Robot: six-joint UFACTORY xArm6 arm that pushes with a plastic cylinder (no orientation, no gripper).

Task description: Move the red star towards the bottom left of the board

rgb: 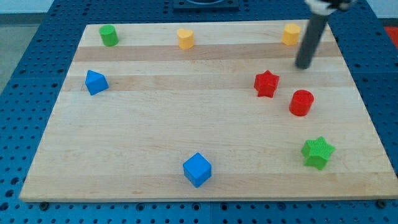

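Note:
The red star [266, 83] lies on the wooden board [186, 124] at the view's right, a little above the middle. My tip [303, 66] is the lower end of the dark rod, up and to the right of the red star, a short gap away and not touching it. The red cylinder [301, 102] sits just below and to the right of the star, below my tip.
A yellow block [291, 34] sits near the top right, just left of the rod. A yellow heart-like block [185, 38] and a green cylinder [109, 35] lie along the top. A blue block [95, 82] is at left, a blue cube [197, 169] at bottom centre, a green star [318, 152] at bottom right.

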